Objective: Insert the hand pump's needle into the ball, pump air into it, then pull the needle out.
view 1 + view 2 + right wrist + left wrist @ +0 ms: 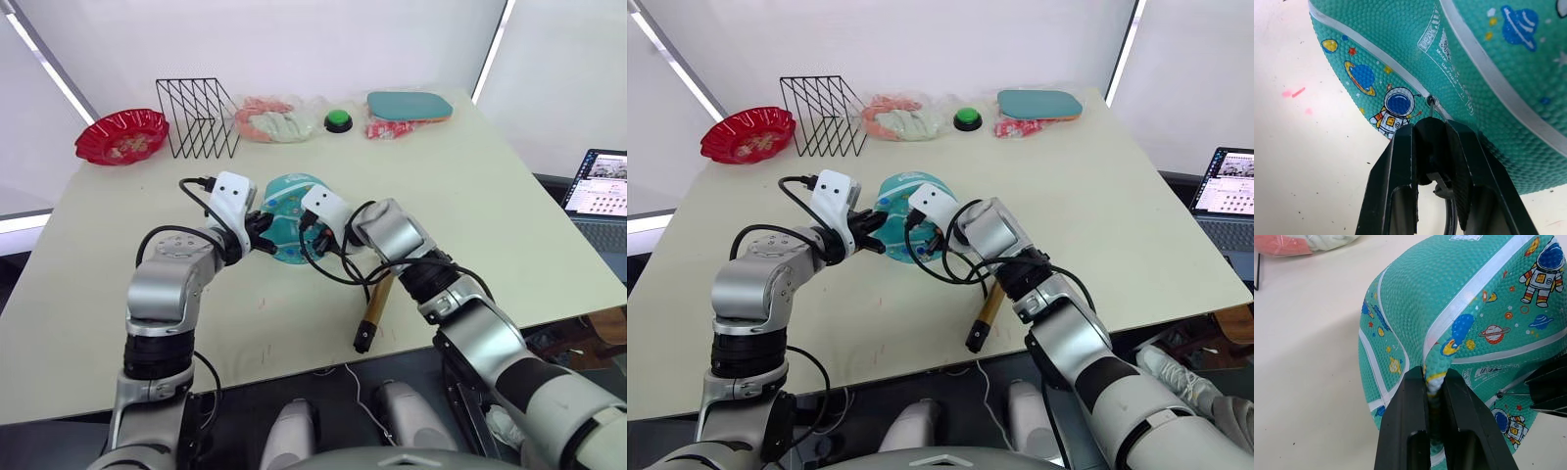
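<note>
My left fingers (pixel 1435 396) pinch a fold of the ball (pixel 1464 308); right fingers (pixel 1431 134) clamp the needle (pixel 1431 108) at the valve — I'd push straight, not sideways.

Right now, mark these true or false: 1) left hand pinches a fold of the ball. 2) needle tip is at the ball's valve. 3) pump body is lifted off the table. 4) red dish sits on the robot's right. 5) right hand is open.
1) True: the left hand is shut on a fold of the ball.
2) True: the needle meets the small valve hole; depth cannot be told.
3) False: the hand pump lies on the table.
4) False: the red dish is at the far left.
5) False: the right hand is shut on the needle's fitting.
</note>
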Motion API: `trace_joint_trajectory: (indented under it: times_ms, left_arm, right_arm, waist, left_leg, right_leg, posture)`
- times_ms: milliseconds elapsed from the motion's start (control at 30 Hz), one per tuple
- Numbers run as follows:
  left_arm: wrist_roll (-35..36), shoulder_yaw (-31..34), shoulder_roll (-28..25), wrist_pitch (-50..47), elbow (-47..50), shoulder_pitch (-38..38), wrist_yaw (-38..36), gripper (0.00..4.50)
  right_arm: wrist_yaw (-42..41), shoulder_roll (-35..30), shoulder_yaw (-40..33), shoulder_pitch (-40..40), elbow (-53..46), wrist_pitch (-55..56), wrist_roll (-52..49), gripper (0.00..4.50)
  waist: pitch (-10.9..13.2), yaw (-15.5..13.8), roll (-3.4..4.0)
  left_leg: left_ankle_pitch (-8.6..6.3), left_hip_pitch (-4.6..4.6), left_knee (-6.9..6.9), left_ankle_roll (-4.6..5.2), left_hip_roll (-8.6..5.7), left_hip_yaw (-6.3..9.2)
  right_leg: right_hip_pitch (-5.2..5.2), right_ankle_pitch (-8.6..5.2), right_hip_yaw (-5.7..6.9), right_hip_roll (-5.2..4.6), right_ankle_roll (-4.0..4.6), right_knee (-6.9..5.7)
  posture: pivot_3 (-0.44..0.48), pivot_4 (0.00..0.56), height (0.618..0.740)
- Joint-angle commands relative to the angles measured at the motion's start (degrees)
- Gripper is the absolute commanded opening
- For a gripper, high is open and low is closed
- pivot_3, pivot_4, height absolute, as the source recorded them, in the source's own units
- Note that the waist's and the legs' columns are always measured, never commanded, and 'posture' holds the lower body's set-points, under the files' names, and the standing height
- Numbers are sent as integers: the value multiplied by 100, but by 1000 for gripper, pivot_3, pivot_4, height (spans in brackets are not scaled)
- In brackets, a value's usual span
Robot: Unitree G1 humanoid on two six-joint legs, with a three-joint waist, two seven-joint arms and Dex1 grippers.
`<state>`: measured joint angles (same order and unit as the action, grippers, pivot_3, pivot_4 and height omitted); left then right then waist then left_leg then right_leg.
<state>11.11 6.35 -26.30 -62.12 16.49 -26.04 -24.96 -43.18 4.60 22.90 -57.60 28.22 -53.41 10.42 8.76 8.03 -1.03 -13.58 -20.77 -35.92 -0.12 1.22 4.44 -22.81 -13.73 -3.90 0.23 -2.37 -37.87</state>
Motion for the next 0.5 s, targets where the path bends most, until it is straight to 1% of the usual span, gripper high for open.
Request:
trace_joint_trajectory:
  times_ms: [33,167,200,267,300,333,367,400,433,467,500]
  left_arm:
    - [358,-559,158,-102,-184,117,-397,0]
    - [328,-560,131,-58,-243,95,-405,0]
    - [303,-566,116,-35,-281,77,-400,0]
    - [253,-573,84,11,-370,40,-397,0]
    - [232,-583,65,29,-410,24,-394,0]
    - [221,-591,52,44,-436,15,-393,0]
    - [208,-595,28,78,-486,-5,-405,0]
    - [207,-597,9,99,-511,-16,-414,0]
    - [217,-593,-12,118,-538,-29,-425,0]
    - [228,-585,-36,139,-569,-46,-435,0]
    - [243,-582,-55,155,-590,-56,-440,0]
  right_arm:
    - [-106,257,281,7,-364,203,-210,340]
    - [-143,147,319,9,-471,178,-183,340]
    - [-159,72,311,10,-563,144,-184,1350]
    - [-165,-120,350,39,-815,104,-137,1949]
    - [-146,-209,368,60,-946,71,-121,2510]
    - [-123,-269,388,75,-1036,46,-121,2861]
    - [-215,-490,399,151,-1391,-66,-146,3083]
    - [-286,-653,410,209,-1661,-157,-178,3083]
    - [-324,-832,407,278,-1944,-214,-198,3083]
    - [-418,-1051,391,362,-2319,-315,-267,3083]
    - [-460,-1189,390,411,-2556,-387,-335,3083]
  waist:
    - [0,0,0]
    - [6,-12,2]
    - [10,-23,4]
    - [36,-95,33]
    - [46,-168,46]
    - [48,-216,50]
    - [48,-267,50]
    - [49,-351,52]
    - [49,-383,52]
    - [50,-431,51]
    - [50,-451,51]
  left_leg:
    - [0,0,1,0,0,0]
    - [0,-1,3,0,-2,1]
    - [0,-2,3,0,-2,1]
    - [1,-12,3,-1,-7,1]
    - [1,-21,4,-1,-13,2]
    - [9,-47,4,-13,-28,8]
    - [18,-72,4,-31,-32,13]
    - [31,-106,4,-63,-37,20]
    - [45,-146,2,-152,-49,39]
    - [45,-154,1,-153,-58,39]
    - [45,-173,1,-153,-81,45]
  right_leg:
    - [-1,0,0,0,0,0]
    - [-2,-1,0,-3,1,0]
    - [-2,-1,0,-3,1,1]
    - [-10,-1,0,-7,1,1]
    - [-16,-1,1,-12,1,1]
    - [-36,1,6,-22,-3,-2]
    - [-55,1,12,-27,-2,-2]
    - [-82,2,14,-30,-3,-1]
    - [-107,2,24,-42,-2,1]
    - [-110,3,24,-51,-2,8]
    - [-114,3,33,-80,-1,19]
  posture:
    - [0,150,740]
    - [0,150,740]
    - [0,150,740]
    - [0,150,740]
    - [0,150,740]
    - [0,150,740]
    - [0,150,740]
    - [0,150,740]
    - [0,150,740]
    - [0,150,740]
    - [0,150,740]
